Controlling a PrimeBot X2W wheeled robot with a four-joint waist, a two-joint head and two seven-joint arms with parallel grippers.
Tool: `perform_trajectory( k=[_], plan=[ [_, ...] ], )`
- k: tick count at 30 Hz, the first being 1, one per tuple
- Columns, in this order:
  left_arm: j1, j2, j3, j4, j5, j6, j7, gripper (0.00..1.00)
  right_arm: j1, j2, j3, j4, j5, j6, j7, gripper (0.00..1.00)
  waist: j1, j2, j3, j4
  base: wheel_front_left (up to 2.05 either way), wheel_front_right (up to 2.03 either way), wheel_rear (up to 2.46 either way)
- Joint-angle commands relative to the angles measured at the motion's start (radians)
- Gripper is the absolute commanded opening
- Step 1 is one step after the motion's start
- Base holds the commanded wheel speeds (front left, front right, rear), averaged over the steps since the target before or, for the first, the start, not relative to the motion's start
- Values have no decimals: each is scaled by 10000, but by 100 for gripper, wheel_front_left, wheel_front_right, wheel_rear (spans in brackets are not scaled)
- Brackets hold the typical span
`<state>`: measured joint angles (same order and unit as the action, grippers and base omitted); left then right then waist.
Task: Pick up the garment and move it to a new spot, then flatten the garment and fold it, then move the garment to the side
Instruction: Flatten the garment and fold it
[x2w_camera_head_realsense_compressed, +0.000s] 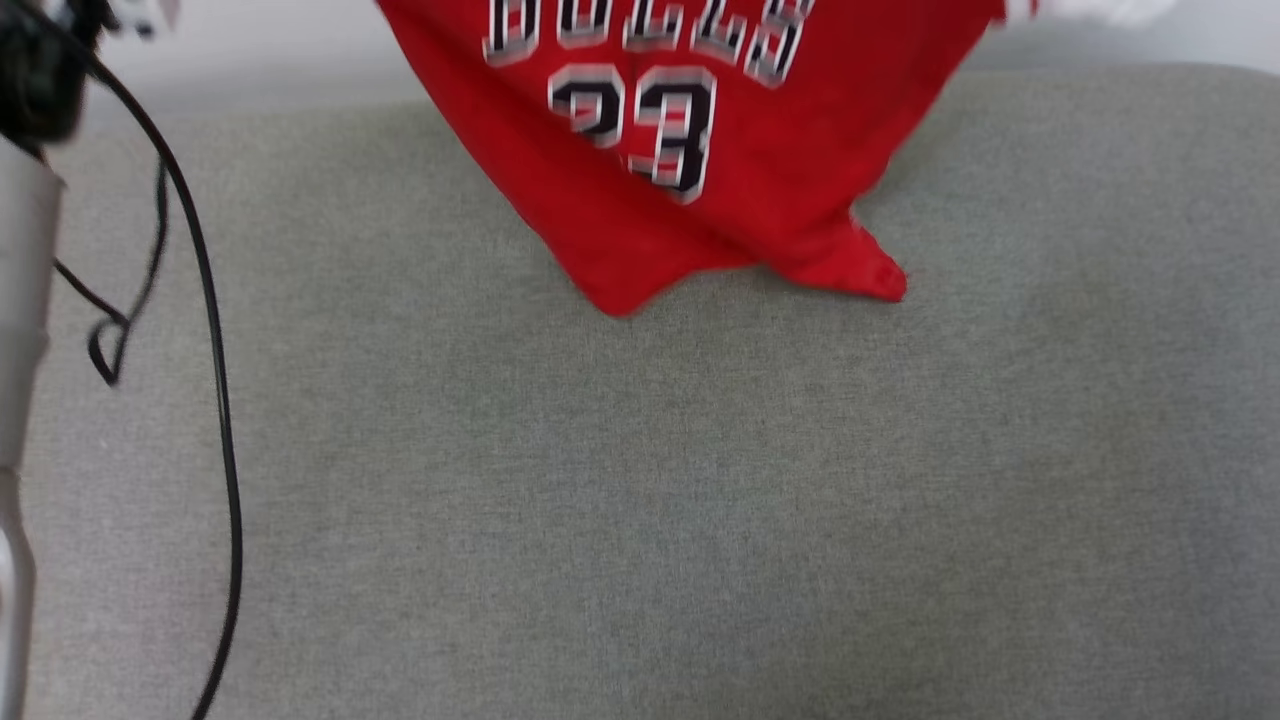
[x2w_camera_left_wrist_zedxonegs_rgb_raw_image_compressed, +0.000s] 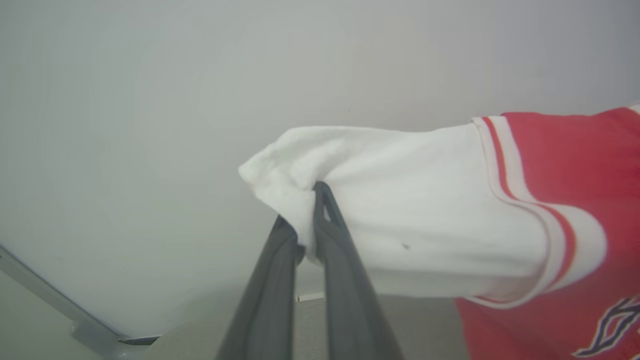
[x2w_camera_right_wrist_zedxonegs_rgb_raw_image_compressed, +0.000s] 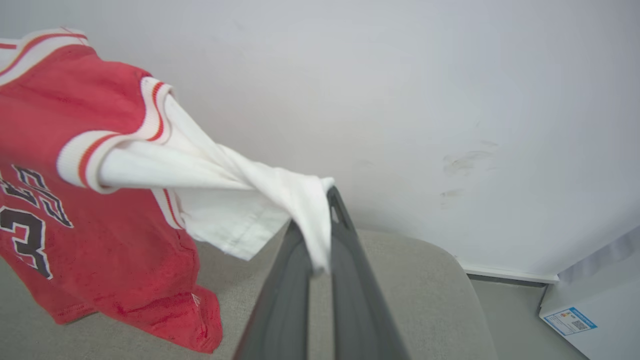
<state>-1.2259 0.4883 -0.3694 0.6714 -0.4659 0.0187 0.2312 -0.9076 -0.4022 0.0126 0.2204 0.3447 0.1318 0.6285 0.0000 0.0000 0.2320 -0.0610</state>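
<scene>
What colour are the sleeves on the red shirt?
White, with red-striped trim where the sleeve meets the shirt. Best seen in the left wrist view.

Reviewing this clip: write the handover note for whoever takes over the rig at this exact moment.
Claws: left claw shut on one white sleeve of the red short-sleeved jersey shirt; right claw shut on the other white sleeve.
Shirt: hangs spread between both claws, numbered face toward the head camera, lower hem touching the grey fabric surface. A black cable hangs at the left, apart from it.
Done: shirt picked up.
Left: lay it down at the new spot, flatten, fold, move aside.
</scene>
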Motion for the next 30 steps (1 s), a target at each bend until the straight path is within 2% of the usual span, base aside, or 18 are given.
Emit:
perform_trajectory(
  k=[1, 9, 17, 22, 27, 30],
  plan=[
    [-357, 1, 14, 151, 93, 43, -86, 0, -587, -4, -13, 299, -66, -20, -197, 0, 0, 0, 324, -2, 0, 0, 0],
    [-2765, -149, 192, 733, 374, 225, -1199, 0, -4308, 384, -323, 2216, -848, -20, -1677, 0, 0, 0, 1861, 6, 0, 0, 0],
    [-4544, -244, 141, 1153, 696, 152, -2221, 0, -7126, 506, -110, 3802, -1340, -20, -3033, 0, 0, 0, 3080, 47, 0, 0, 0],
    [-4937, -325, 149, 1601, 570, 16, -2517, 0, -7976, 629, 400, 4709, -1239, -20, -3573, 0, 0, 0, 3667, 6, 0, 0, 0],
    [-4525, -439, 370, 2184, 128, -230, -2802, 0, -8003, 681, 1017, 5407, -790, -20, -4174, 0, 0, 0, 3924, 0, 0, 0, 0],
    [-4113, -503, 435, 2498, -165, -645, -2949, 0, -7547, 647, 1487, 5611, -302, -20, -4513, 0, 0, 0, 3900, 2, 0, 0, 0]
  ],
)
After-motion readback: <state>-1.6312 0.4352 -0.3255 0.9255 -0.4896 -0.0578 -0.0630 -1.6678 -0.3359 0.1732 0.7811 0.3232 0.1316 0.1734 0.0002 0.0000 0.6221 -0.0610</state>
